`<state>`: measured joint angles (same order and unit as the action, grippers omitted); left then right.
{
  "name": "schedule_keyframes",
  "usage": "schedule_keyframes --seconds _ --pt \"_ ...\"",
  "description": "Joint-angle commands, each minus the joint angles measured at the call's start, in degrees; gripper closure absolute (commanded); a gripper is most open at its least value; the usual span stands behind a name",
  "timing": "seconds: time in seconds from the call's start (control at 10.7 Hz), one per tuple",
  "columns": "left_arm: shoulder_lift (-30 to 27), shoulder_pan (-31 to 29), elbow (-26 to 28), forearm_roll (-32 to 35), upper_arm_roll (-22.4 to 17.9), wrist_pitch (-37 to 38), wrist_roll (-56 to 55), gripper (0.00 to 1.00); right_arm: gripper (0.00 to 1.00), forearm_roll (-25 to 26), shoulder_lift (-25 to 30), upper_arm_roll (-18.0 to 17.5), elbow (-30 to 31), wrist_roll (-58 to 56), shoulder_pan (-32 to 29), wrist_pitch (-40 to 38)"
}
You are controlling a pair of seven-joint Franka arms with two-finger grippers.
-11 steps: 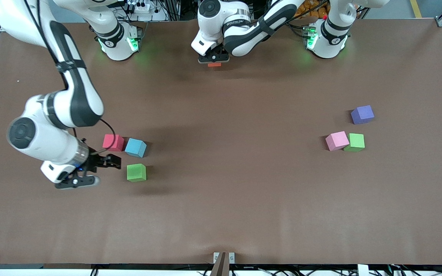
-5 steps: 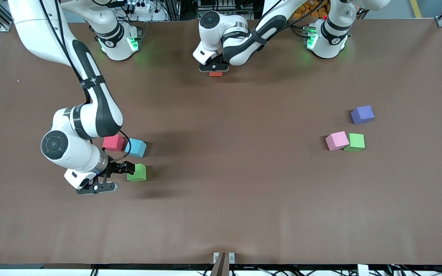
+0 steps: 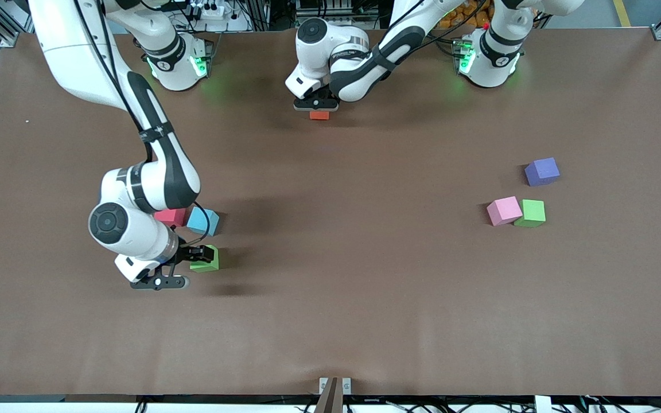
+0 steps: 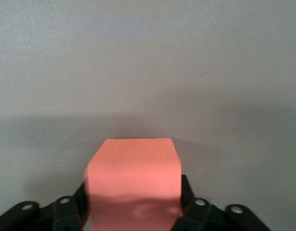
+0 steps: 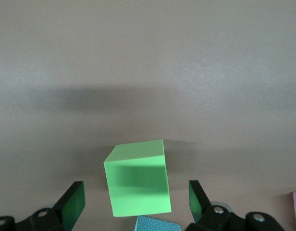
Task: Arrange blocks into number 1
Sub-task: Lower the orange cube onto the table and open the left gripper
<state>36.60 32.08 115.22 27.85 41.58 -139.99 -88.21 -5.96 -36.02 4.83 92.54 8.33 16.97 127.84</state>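
Because the table (image 3: 365, 321) holds loose foam cubes and no figure yet, we judge that either arm could spoil things. The right gripper (image 3: 194, 253) is still coming down above the green block with its jaws wide open, gaps on both flanks, holding nothing. That block lies toward the right arm's end, nearer the camera than the blue block (image 3: 203, 221) and red block (image 3: 170, 216). We think a closing pinch could twist the green block, since it sits slightly askew below the jaws, or brush the blue block close by. The left gripper (image 3: 317, 105) is over the orange block (image 3: 319, 115), which lies mid-table near the bases. Whether it grips that block we cannot tell. If foam clings on lifting, the orange block could shift. Being cubes, none has a long axis or a heading.
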Motion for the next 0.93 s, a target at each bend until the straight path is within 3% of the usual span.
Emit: schedule_keyframes --seconds 0.0,0.19,0.47,0.84 --pt "-2.31 -0.18 -0.87 1.77 -0.10 2.52 -1.62 0.00 0.05 0.16 -1.68 0.97 -1.40 -1.47 0.96 0.65" --pt "-5.64 -2.18 -0.87 1.24 -0.01 4.89 -1.53 0.00 0.05 0.16 -2.29 1.05 -1.40 -3.14 0.87 1.44" --pt "-10.13 -9.82 -0.87 0.80 0.52 8.33 -1.35 0.00 0.06 0.16 -3.61 1.32 -1.40 -4.20 0.87 3.10" --pt "-10.94 -28.52 -0.52 0.10 4.28 9.83 1.88 0.00 0.06 -0.10 -5.72 1.32 -1.40 -5.61 0.87 5.92"
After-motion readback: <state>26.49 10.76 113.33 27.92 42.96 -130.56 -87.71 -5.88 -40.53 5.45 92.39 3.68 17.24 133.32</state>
